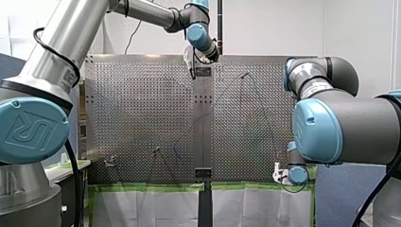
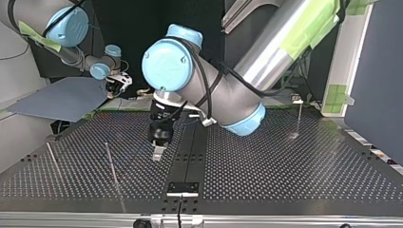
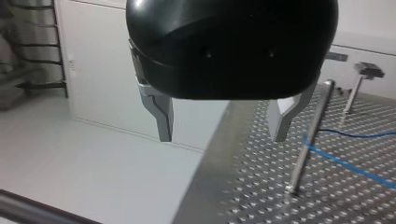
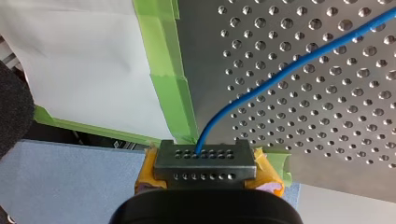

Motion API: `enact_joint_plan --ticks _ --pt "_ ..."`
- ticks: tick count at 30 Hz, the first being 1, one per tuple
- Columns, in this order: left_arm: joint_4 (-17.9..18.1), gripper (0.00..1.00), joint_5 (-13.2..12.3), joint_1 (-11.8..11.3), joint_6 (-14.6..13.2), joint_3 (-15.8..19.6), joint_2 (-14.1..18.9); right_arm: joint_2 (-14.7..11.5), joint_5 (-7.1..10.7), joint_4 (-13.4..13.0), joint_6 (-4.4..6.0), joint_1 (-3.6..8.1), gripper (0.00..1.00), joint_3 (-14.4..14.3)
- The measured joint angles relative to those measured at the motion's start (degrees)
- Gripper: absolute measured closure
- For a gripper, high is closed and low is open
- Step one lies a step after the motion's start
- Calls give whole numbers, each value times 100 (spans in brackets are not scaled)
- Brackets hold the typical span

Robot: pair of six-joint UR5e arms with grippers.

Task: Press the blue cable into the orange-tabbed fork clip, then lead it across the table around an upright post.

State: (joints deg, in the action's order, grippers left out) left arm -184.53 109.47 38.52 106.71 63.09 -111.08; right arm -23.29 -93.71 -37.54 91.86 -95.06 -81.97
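The big perforated table (image 1: 142,118) is dimpled steel all over. The left arm (image 1: 61,42) stretches right out to the table's far edge, while the right arm (image 1: 350,127) sits hunched at the table's near right corner in the front view. Look at the left gripper (image 3: 222,137): a glossy black dome with two bare metal fingers spread wide and nothing between them, hanging just over the table's edge. The right gripper (image 4: 205,163) is the busy one, its two perforated metal tips on orange-yellow pads clamped tight on the blue cable (image 4: 280,77), just off the table's taped corner. Only the right wrist camera gives you that grip; from the front the cable is a few faint dark lines on the table. A slim round steel post (image 3: 308,140) stands upright on the table beside the left gripper. The left wrist camera alone shows the cable touching it part way up, both runs leaving on one side. Wrinkled green tape (image 4: 170,93) lines the table's edge.
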Motion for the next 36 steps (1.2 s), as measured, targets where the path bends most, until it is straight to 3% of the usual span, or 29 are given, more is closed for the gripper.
enact_joint_plan --ticks 14,22,36 --pt "747 0 -11 3 71 749 748 1 9 0 -23 -32 100 0" --pt "1147 0 -105 -24 272 1148 1144 -1 11 0 -26 -42 100 0" --pt "1942 0 -80 -7 285 1939 1044 1 20 2 -21 -44 100 -1"
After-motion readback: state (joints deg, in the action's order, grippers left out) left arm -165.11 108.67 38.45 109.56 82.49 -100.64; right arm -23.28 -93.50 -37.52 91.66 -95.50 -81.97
